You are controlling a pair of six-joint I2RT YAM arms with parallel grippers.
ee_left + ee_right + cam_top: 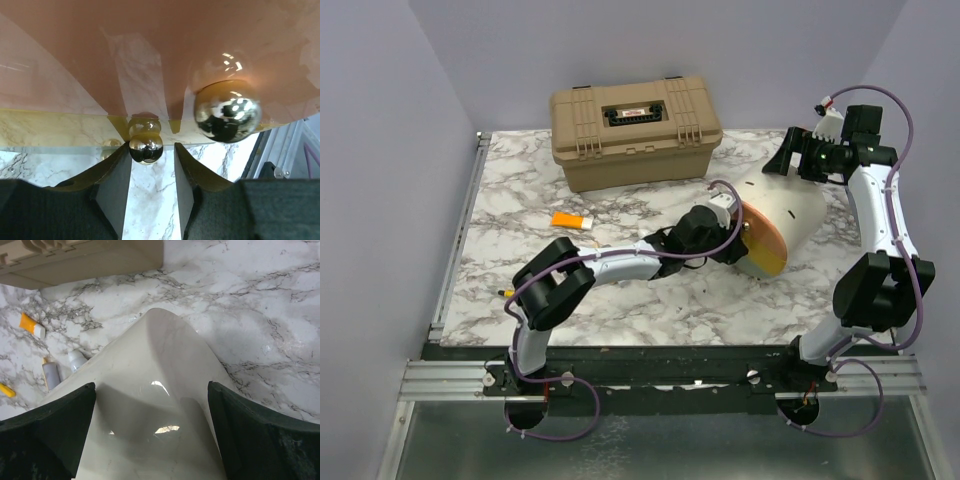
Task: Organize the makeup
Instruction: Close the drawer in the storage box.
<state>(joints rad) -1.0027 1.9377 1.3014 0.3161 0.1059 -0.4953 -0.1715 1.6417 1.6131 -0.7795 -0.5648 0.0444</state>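
The organizing is looking barely begun. The orange tube (572,220) is lying loose on the marble table (520,200) at centre left of the top view. In the lower left of the right wrist view, a pale tube (50,375), a white bottle (76,360) and a yellow pencil (6,390) are lying near it, outside any container. The tan hard case (635,130) is sitting closed at upper centre. The left gripper (152,165) is reaching at the orange mouth of the cream-and-orange pouch (790,215) with its jaws partly spread around a small gold clasp ball (146,147). Whether it is pinching the ball I cannot tell. The right gripper (151,385) is standing wide around the pouch's cream body. Opening the pouch and gathering all the makeup are both remaining.
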